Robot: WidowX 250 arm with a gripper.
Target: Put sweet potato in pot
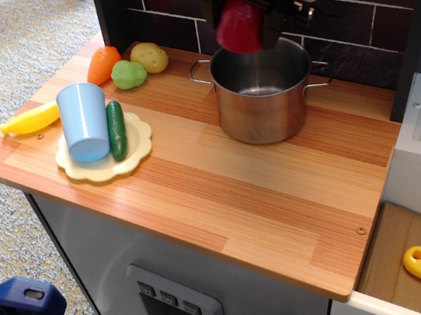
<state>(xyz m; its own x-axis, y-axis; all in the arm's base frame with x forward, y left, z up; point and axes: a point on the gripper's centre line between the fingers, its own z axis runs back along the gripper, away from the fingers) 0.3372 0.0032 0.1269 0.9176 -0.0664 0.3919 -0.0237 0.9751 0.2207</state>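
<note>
The sweet potato (238,27) is a glossy deep-red toy, held in the air by my black gripper (242,21), whose fingers are shut on it. It hangs just above the back left rim of the pot (261,94). The pot is a shiny steel cylinder with two loop handles, standing at the back of the wooden counter, and what shows of its inside looks empty. The upper part of my arm runs out of the top of the frame.
A pale yellow plate (139,140) at the left holds a light-blue cup (84,120) on its side and a green cucumber (117,129). Behind it lie an orange carrot (102,64), a green toy (128,74) and a tan potato (149,56), and to its left a yellow banana (30,119). A dark brick wall (349,24) backs the counter.
</note>
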